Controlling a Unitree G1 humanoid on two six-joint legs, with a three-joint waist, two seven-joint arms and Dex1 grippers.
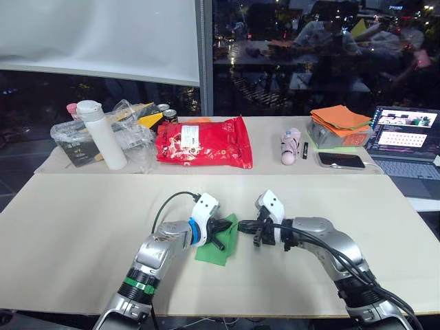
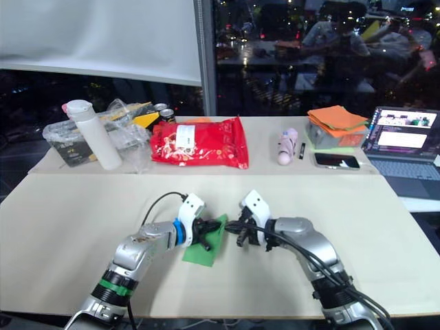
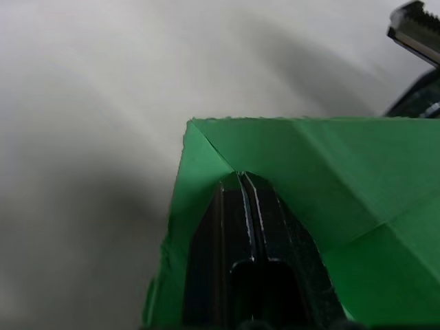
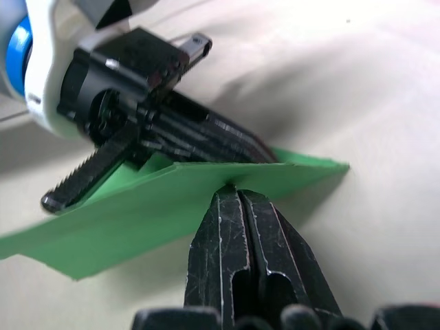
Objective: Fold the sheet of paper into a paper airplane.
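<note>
Your sheet of paper (image 1: 217, 247), bright green and already creased into a narrower folded shape, lies near the front middle of the pale surface (image 1: 82, 220), between your two arms. One edge is lifted off the surface.

Your left gripper (image 3: 242, 180) reaches in from the left. Its jaws are pressed together on a folded flap of the green paper, with diagonal creases running away from the tips.

Your right gripper (image 4: 232, 191) reaches in from the right, close to the left one. Its jaws are also together, pinching the raised edge of the same green paper. In the right wrist view, your left gripper sits just behind that raised edge.

Along the far side of the surface, well apart from the paper, you have a white bottle (image 1: 101, 133), a clear plastic bag (image 1: 132, 130), a red packet (image 1: 204, 141), a small pink object (image 1: 291, 145), a phone (image 1: 341, 160), a stack of orange paper (image 1: 339, 118) and an open laptop (image 1: 405, 141).
</note>
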